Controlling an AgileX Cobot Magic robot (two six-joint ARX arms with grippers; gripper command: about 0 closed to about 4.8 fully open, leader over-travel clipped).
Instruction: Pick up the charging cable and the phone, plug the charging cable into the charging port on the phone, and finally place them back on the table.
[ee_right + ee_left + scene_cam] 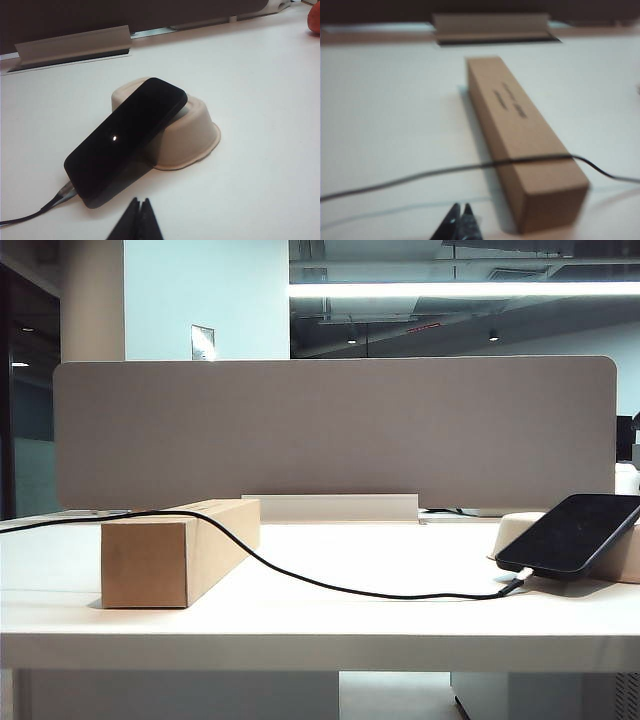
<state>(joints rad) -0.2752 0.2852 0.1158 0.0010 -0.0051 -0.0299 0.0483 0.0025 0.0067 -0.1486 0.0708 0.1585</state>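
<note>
Exterior view, left: cardboard box point(178, 552) on the table point(320, 635), charging cable point(330, 587) draped over its top, running right along the tabletop. Left gripper point(459, 219) low in its wrist view, jaws pinched closed, holding nothing, near the box end and the cable point(420, 176). Right side of frame: phone point(572, 531) tilted, upper end propped on an upturned beige tray point(192, 135), lower end at the table with the cable plugged in. Right gripper point(140, 215) closed, empty, just short of the phone point(125, 137).
</note>
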